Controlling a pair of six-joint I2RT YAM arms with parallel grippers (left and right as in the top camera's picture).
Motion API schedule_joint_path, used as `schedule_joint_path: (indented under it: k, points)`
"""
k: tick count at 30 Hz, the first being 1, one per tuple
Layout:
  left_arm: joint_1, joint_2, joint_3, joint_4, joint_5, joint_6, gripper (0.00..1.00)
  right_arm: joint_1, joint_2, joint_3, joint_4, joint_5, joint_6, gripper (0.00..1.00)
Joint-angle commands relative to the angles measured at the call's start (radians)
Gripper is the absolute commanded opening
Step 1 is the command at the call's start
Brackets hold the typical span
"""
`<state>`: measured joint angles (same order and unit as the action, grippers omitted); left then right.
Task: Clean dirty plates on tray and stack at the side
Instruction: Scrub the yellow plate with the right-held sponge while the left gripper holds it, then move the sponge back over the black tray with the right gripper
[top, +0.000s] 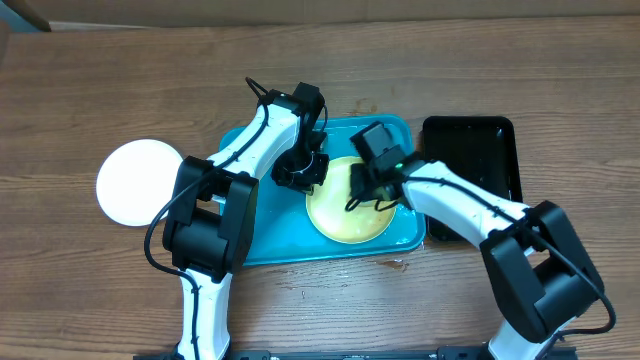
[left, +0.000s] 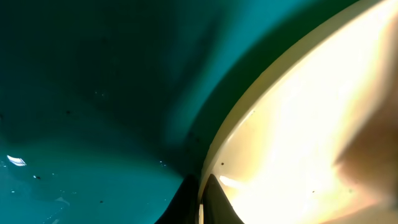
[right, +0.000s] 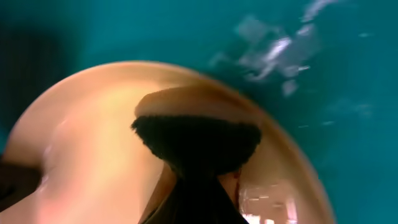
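A pale yellow-green plate (top: 345, 222) lies in the right half of the turquoise tray (top: 270, 235). My left gripper (top: 305, 172) is at the plate's left edge. In the left wrist view its dark fingers (left: 214, 202) are shut on the plate's rim (left: 217, 155), with tray floor (left: 93, 93) to the left. My right gripper (top: 368, 192) is over the plate's upper middle, shut on a dark wiping pad (right: 196, 140) that presses on the plate (right: 93, 137). No sauce smear shows on the visible surface. A white plate (top: 138, 182) lies on the wood left of the tray.
A narrow black tray (top: 470, 160) stands right of the turquoise one, close behind my right arm. Wet streaks glint on the tray floor (right: 280, 50). Bare wooden table surrounds both trays.
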<state>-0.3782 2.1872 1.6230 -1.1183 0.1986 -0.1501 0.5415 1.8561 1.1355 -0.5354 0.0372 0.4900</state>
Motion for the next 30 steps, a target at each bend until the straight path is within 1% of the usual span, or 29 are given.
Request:
schedule_joint_path:
  k: [1, 2, 5, 8, 11, 14, 17, 24, 27, 30]
  points:
    - [0.002, 0.029, -0.018, 0.008, -0.04, -0.015, 0.04, -0.047, 0.004, -0.006, -0.059, 0.062, 0.019, 0.08]
    - [0.002, 0.029, -0.018, 0.008, -0.04, -0.015, 0.04, -0.054, 0.004, -0.006, -0.088, 0.048, 0.019, 0.08]
    - [0.002, 0.029, -0.018, 0.007, -0.04, -0.014, 0.04, -0.064, 0.004, -0.006, -0.193, -0.024, 0.018, 0.04]
    - [0.002, 0.029, -0.018, 0.003, -0.041, -0.015, 0.04, -0.059, 0.004, -0.006, -0.259, -0.114, -0.023, 0.04]
    - [0.003, 0.026, -0.017, 0.004, -0.051, -0.048, 0.04, -0.048, -0.005, -0.002, -0.259, -0.175, -0.053, 0.04]
    - [0.012, 0.012, -0.017, 0.002, -0.084, -0.105, 0.04, -0.048, -0.035, 0.029, -0.266, -0.182, -0.052, 0.04]
    - [0.024, -0.013, -0.017, 0.005, -0.089, -0.117, 0.04, -0.071, -0.097, 0.075, -0.275, -0.182, -0.052, 0.04]
    - [0.028, -0.066, -0.017, 0.0, -0.132, -0.12, 0.04, -0.171, -0.265, 0.118, -0.299, -0.181, -0.052, 0.04]
    - [0.029, -0.082, -0.017, -0.001, -0.14, -0.121, 0.04, -0.238, -0.309, 0.118, -0.359, -0.18, -0.056, 0.04]
    - [0.029, -0.099, -0.017, -0.014, -0.196, -0.152, 0.04, -0.315, -0.318, 0.118, -0.431, -0.181, -0.103, 0.04]
